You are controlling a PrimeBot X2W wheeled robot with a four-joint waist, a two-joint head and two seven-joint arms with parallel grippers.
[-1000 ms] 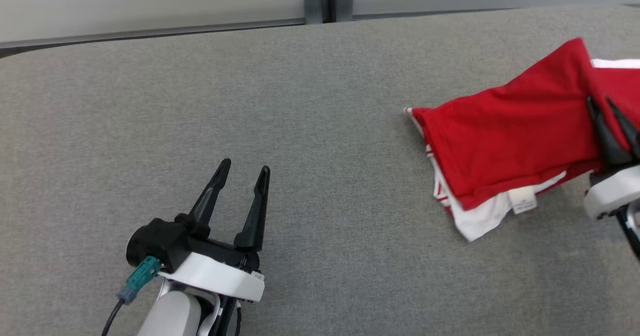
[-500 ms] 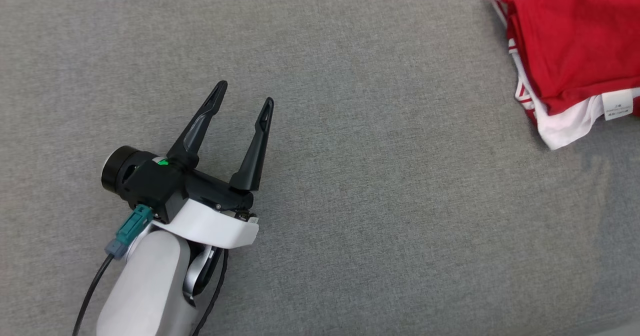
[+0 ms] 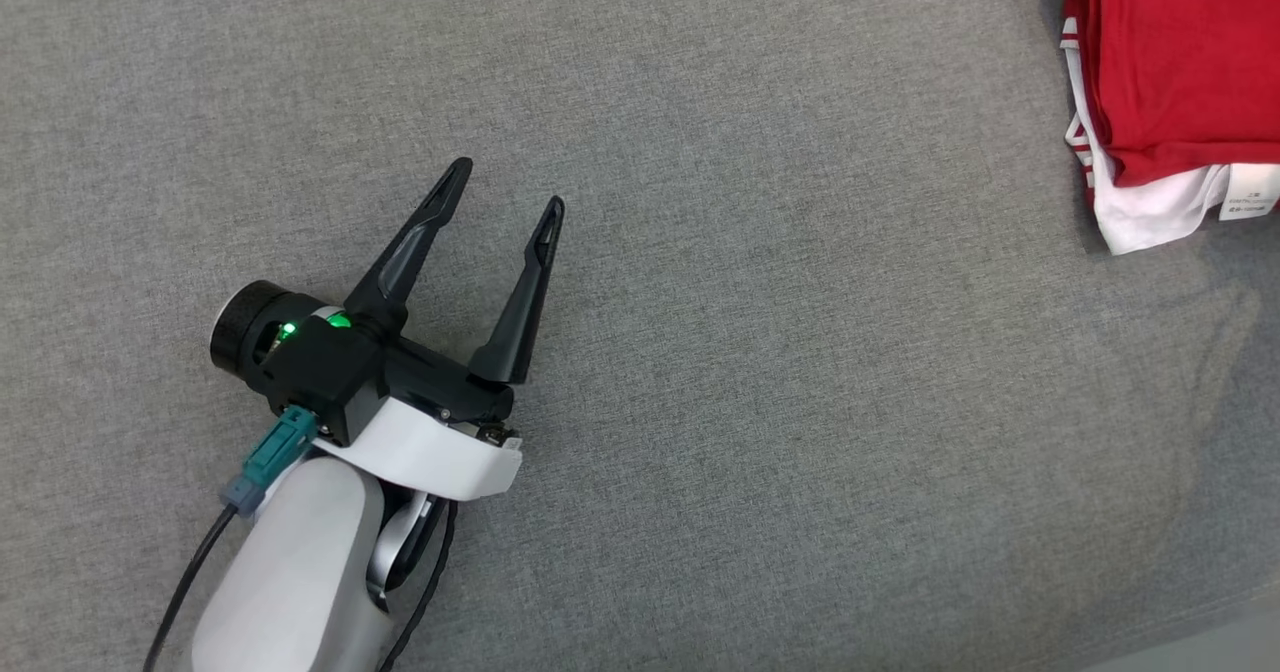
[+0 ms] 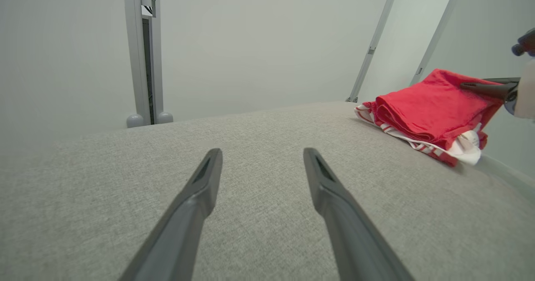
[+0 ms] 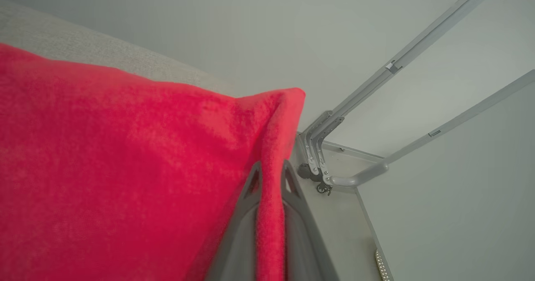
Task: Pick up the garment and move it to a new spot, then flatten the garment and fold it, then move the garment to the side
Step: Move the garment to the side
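My head camera has dipped; the garment (image 3: 1180, 62) now sits top right, white tag (image 3: 1252, 192) unreadable. Left gripper (image 3: 507, 184) gapes over open table (image 3: 760, 352); right gripper (image 5: 271, 168) pinches a red fold.

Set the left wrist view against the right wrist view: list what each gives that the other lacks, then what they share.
Left wrist view: the left gripper, jaws open and empty above the gray surface. It also shows the whole folded garment with its white lower layer, and the right gripper side-on at the garment's far edge.
Right wrist view: a close look at the right gripper's fingers shut on a red fold, and a metal frame beyond the surface's corner.
Shared: the red garment, the gray surface, the pale wall.
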